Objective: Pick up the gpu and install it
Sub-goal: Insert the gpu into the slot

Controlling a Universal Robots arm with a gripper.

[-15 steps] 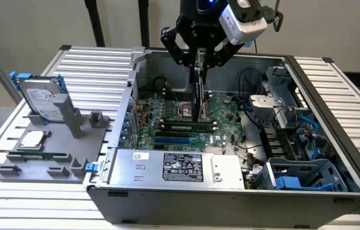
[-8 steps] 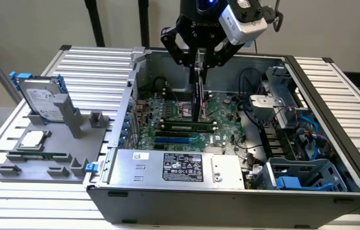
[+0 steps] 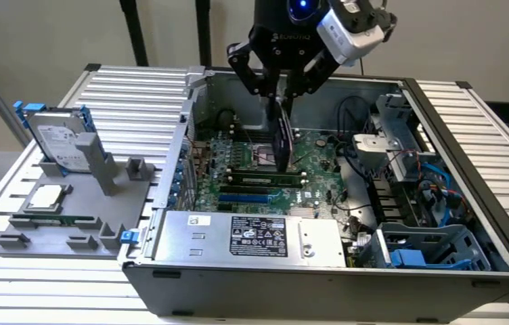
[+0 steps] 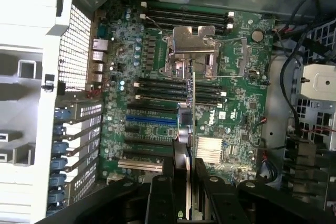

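Observation:
My gripper (image 3: 281, 93) hangs above the open computer case (image 3: 327, 284), shut on the gpu (image 3: 283, 139). The thin dark card hangs on edge from the fingers, and its lower end is still well above the motherboard (image 3: 313, 152). In the wrist view the gpu (image 4: 183, 145) is seen edge-on between my black fingers (image 4: 163, 198), running out over the green motherboard (image 4: 121, 72). It appears across the black slots and close to the blue slot (image 4: 151, 120). The card does not touch the board.
A silver power supply (image 3: 246, 237) fills the case's near side. Cables and a blue drive cage (image 3: 435, 250) crowd the exterior view's right. On the grey fixture (image 3: 101, 223) at the exterior view's left sit a hard drive with blue rails (image 3: 60, 139), a CPU (image 3: 45, 198) and a memory stick (image 3: 51, 220).

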